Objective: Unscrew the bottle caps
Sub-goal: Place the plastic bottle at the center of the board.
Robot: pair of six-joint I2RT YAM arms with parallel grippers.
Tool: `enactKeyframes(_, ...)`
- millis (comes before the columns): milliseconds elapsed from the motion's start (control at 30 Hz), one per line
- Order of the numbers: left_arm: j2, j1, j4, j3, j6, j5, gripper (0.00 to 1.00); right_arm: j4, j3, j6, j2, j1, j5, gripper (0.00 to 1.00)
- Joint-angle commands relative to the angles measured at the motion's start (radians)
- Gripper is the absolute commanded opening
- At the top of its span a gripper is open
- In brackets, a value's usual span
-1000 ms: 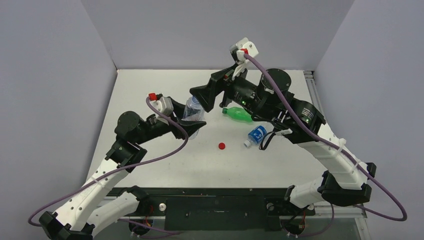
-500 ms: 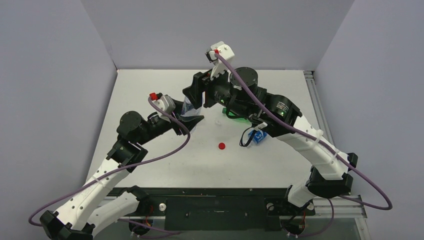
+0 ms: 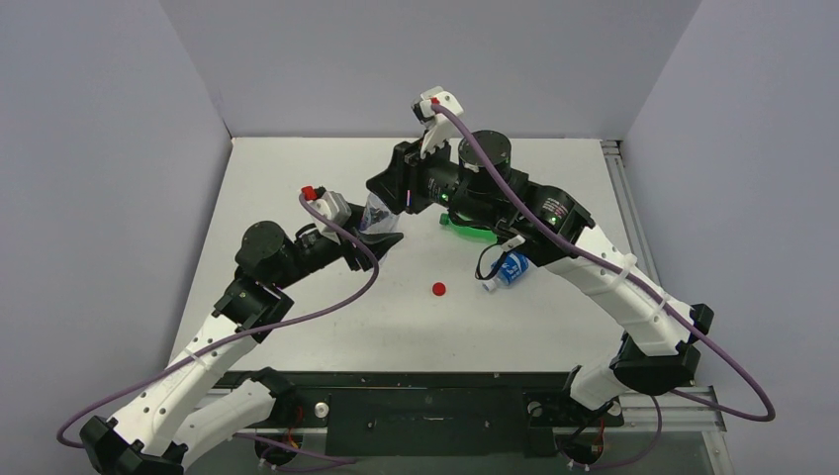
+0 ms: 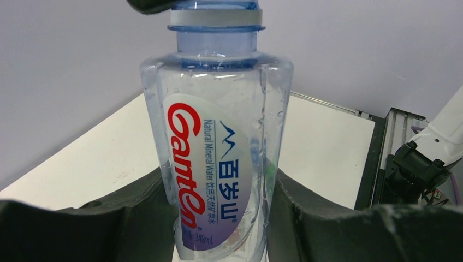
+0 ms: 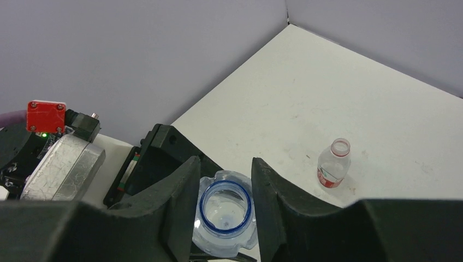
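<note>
The left gripper [image 4: 218, 207] is closed narrowly round the lower body of a clear bottle [image 4: 213, 164] and holds it upright. The bottle's base is cut off at the bottom edge of the left wrist view, but the bottle is held well clear of the table [image 3: 554, 327]. Droplets cling to the inside of its wall.

On its top sits what looks like a pale bluish cap [image 5: 225, 206]. It is see-through enough that from above it reads as a blue ring, and the left wrist view cuts it off at the top edge. The right gripper [image 5: 225, 185] comes down from above, its 2 fingers on either side of that cap, closing on it.

Nearest on the table lies 1 red cap [image 3: 438, 289], alone and apart from every bottle. Just to its right a blue-label bottle [image 3: 510, 267] lies on its side under the right arm, a cable loop crossing it, with a white cap [image 3: 487, 287] on its near end. Farther back a green bottle [image 3: 465, 224] lies on its side, mostly hidden by the right arm.

A small bottle [image 5: 332, 166] stands upright with an open mouth and a red label round its lower body. It shows only in the right wrist view.
</note>
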Motion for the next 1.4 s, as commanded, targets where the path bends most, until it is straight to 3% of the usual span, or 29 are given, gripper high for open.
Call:
enactKeyframes(0, -0.02, -0.002, 0.051, 0.011, 0.014, -0.018, 0.06, -0.029, -0.001, -0.013, -0.017, -0.002, -0.045, 0.38)
enactKeyframes(100, -0.019, -0.002, 0.049, 0.01, 0.014, -0.017, 0.1, -0.03, -0.007, -0.018, -0.012, -0.001, -0.036, 0.33)
enactKeyframes(200, -0.018, -0.002, 0.047, 0.01, 0.012, -0.022, 0.22, -0.024, -0.017, -0.02, -0.018, -0.003, -0.009, 0.1)
enactKeyframes(233, -0.018, -0.002, 0.045, 0.01, 0.01, -0.033, 0.43, -0.023, -0.022, -0.023, -0.02, -0.005, -0.001, 0.05)
enactKeyframes(267, -0.019, -0.002, 0.043, 0.009, 0.002, -0.04, 0.55, -0.021, -0.025, -0.026, -0.025, -0.007, 0.018, 0.0)
enactKeyframes(300, -0.02, -0.002, 0.036, 0.008, 0.0, -0.052, 0.83, -0.019, -0.034, -0.029, -0.029, -0.012, 0.022, 0.0)
enactKeyframes(367, -0.023, -0.002, 0.02, 0.008, 0.0, -0.074, 0.99, -0.012, -0.049, -0.038, -0.039, -0.026, 0.066, 0.0)
enactKeyframes(667, -0.067, 0.0, -0.186, 0.005, 0.094, -0.212, 0.97, -0.009, -0.093, -0.132, -0.06, -0.112, 0.188, 0.0)
enactKeyframes(867, -0.114, 0.005, -0.302, -0.003, 0.162, -0.336, 0.97, 0.101, -0.194, -0.17, -0.023, -0.202, 0.227, 0.0)
enactKeyframes(1133, -0.15, 0.012, -0.361, -0.009, 0.157, -0.332, 0.97, 0.285, -0.2, -0.223, 0.198, -0.257, 0.245, 0.0)
enactKeyframes(1367, -0.113, 0.021, -0.396, 0.024, 0.141, -0.364, 0.97, 0.389, -0.089, -0.257, 0.395, -0.271, 0.265, 0.0)
